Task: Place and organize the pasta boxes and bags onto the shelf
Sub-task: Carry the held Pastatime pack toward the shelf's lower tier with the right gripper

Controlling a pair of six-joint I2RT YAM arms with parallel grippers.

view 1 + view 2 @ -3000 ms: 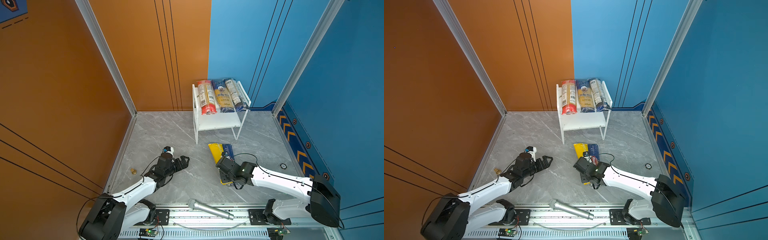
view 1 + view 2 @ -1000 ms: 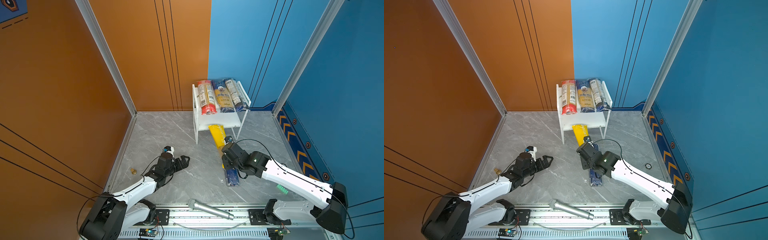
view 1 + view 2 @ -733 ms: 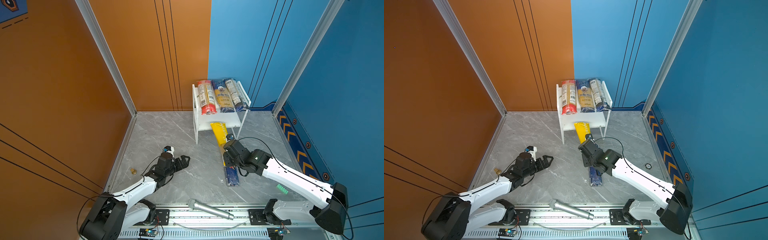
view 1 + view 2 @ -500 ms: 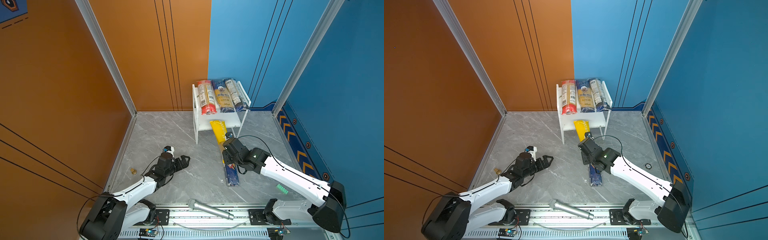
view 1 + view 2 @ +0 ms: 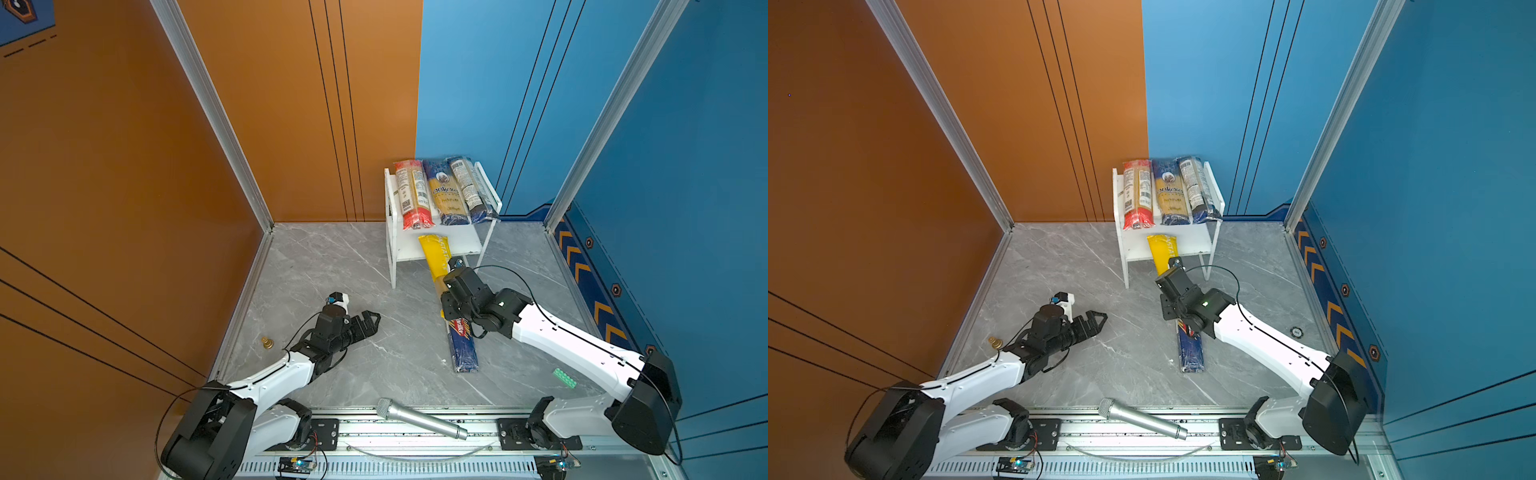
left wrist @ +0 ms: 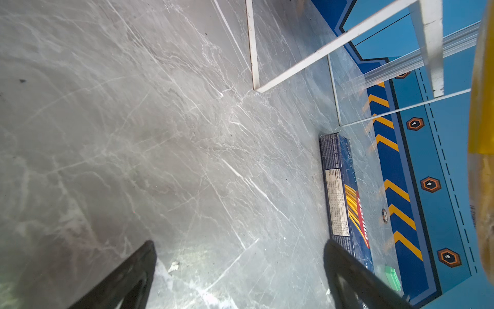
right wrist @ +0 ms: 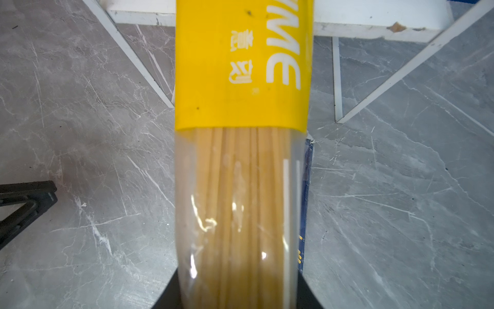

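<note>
The yellow-topped clear spaghetti bag (image 5: 434,253) was gripped near its middle by the right end effector (image 5: 445,287), closed narrow on it. Only its yellow end was laid on the lower board of the small white two-tier shelf (image 5: 467,246) — if released so, skewed and mostly overhanging, it could be tipped off. The left end effector (image 5: 368,325) was spread wide, empty.

I see a yellow bag (image 5: 434,253) with white letters, a dark blue Barilla box (image 5: 463,353), a white shelf (image 5: 465,245), and a grey streaky floor (image 5: 332,257).
</note>
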